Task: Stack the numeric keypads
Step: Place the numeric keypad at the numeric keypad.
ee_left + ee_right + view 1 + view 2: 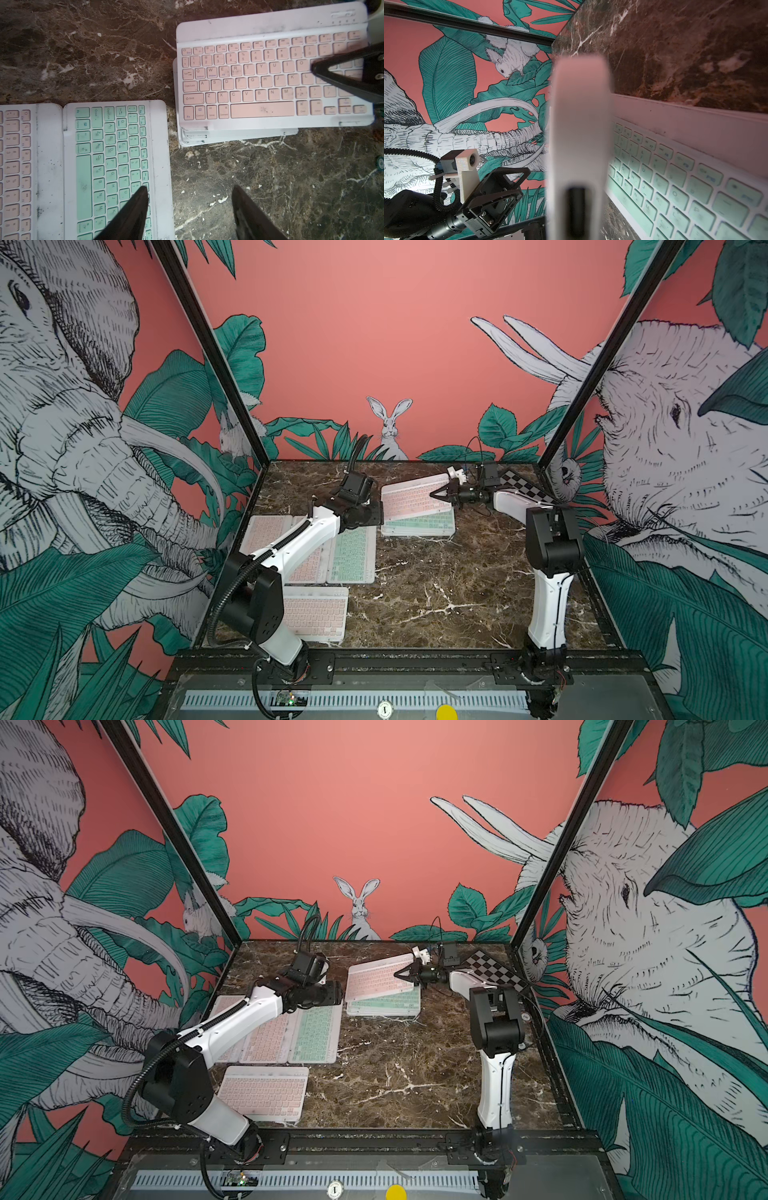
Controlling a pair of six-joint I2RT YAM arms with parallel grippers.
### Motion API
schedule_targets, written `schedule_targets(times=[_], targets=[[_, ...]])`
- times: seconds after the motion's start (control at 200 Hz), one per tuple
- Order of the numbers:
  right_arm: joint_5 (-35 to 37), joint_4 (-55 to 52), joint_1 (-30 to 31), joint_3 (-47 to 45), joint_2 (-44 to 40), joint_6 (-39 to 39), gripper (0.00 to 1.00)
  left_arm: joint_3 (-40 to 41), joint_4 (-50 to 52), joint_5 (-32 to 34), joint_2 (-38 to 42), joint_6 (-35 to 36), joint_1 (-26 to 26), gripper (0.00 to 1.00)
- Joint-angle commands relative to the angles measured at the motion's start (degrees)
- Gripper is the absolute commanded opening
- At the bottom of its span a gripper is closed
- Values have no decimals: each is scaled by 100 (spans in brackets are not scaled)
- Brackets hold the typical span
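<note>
Brown marble tabletop, jungle-mural walls all around. At the far middle, the right pincer pinches the edge of a pink keypad, its keys reading Caps Lock, Shift, Fn and Control. It is tilted over a mint-topped stack. The left pincer hangs spread and empty over the edge of another mint keypad.

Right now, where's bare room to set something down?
Bare: brown marble tabletop from the mint-keyed keypad stack to the front rail, between the flat mint-green keypad and the right arm. Crowded: the left keypad row, and the back, where the right gripper holds a tilted pink keypad.
</note>
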State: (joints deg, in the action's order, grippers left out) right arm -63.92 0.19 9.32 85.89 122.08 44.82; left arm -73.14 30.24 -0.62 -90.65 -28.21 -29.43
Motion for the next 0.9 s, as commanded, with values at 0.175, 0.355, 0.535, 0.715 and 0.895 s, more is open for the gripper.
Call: schedule_targets(times=[0.175,0.355,0.535,0.715,0.895], targets=[[-583,273,-171,151,187,-78,0,-95,156,53,40,4,32,66],[-603,8,-191,171,312,-306,0,-78,200,31,41,-45,34,66],[-615,-277,-203,218,462,-510,0,74,109,44,127,-119,32,66],[-495,-900,-215,330,552,-963,0,134,114,19,136,-137,34,65],[-394,-1005,-214,271,532,-1039,6,145,113,-20,136,-124,34,65]])
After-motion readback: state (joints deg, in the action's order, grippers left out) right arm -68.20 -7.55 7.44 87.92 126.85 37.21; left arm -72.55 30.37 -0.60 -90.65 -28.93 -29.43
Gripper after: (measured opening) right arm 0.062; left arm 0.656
